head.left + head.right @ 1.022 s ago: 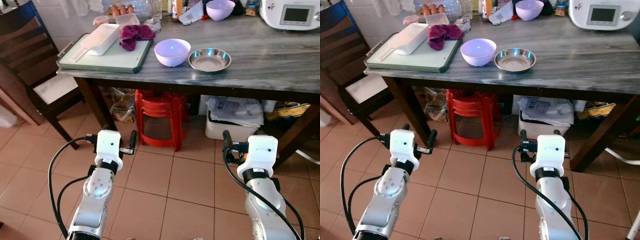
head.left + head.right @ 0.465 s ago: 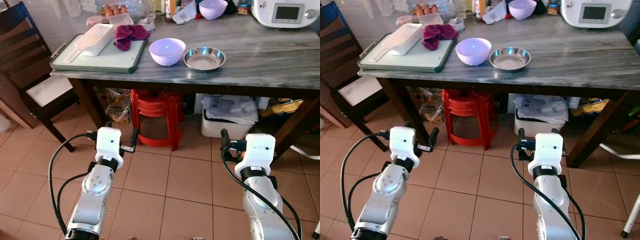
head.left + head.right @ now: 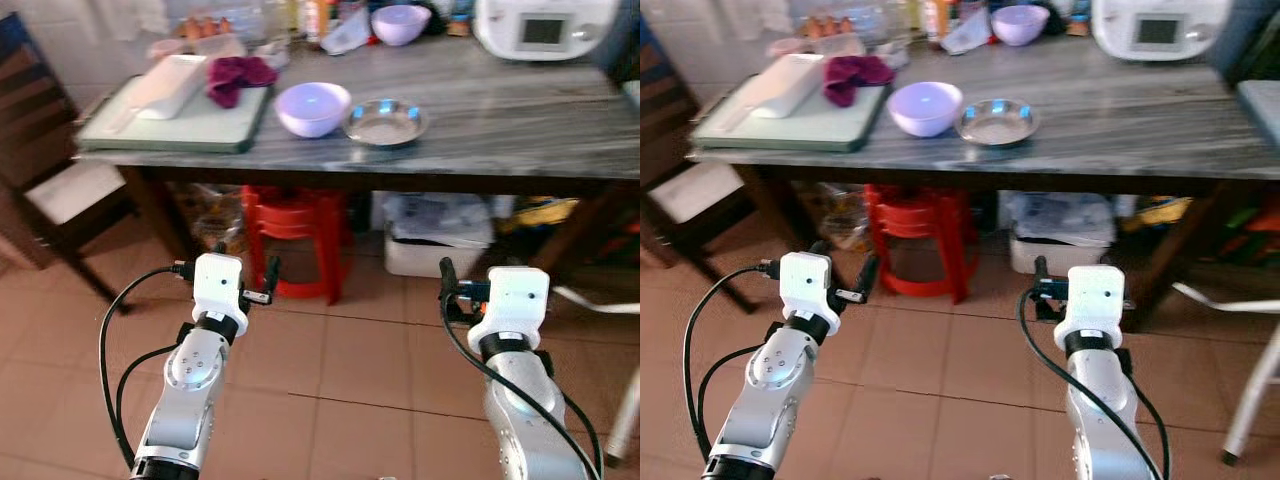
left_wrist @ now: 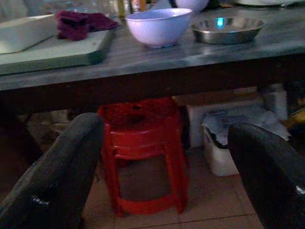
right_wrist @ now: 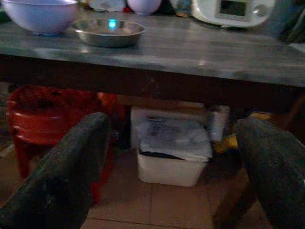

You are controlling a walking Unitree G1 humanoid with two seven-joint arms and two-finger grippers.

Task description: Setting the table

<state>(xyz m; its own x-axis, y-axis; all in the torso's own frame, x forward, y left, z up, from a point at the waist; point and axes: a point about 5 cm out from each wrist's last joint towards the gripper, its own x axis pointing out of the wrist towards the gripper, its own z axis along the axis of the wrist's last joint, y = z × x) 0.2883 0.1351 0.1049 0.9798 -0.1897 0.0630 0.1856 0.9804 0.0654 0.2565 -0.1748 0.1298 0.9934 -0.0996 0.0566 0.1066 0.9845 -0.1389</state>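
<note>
Tiled floor (image 3: pixel 340 370) nearest, both arms held out at about desk height, well short of the desk (image 3: pixel 520 120). Left claw (image 4: pixel 162 157) spread, nothing between the fingers; right claw (image 5: pixel 176 162) likewise spread and empty. Both wrist views look under the desk edge at what's stored there.

Under the desk: red stools (image 3: pixel 295 230) stacked, white bin (image 3: pixel 435 235) with papers beside them, some bags to the left, blurry. Dark chair (image 3: pixel 45 180) at the desk's left end.

On the desk, near edge: green tray (image 3: pixel 170 125) at left carrying a white scoop-like container (image 3: pixel 165 85) and a maroon cloth (image 3: pixel 235 75). Just right of the tray, lilac bowl (image 3: pixel 312 108), then steel dish (image 3: pixel 386 122) just beside it, apart or barely touching, can't tell. Right half of the desk near the edge is bare.

Far edge: second lilac bowl (image 3: pixel 400 22), bottles and jars, too blurred to name, white appliance (image 3: pixel 540 25) with a display at far right.

Progress, my read: early. Nothing gripped, no place setting laid out; bowl and dish sit grouped mid-desk, not distributed. Frame is motion-blurred, so the robot is likely walking. Left to do: close in on the desk, pick bowl or dish, place it at a seat.
</note>
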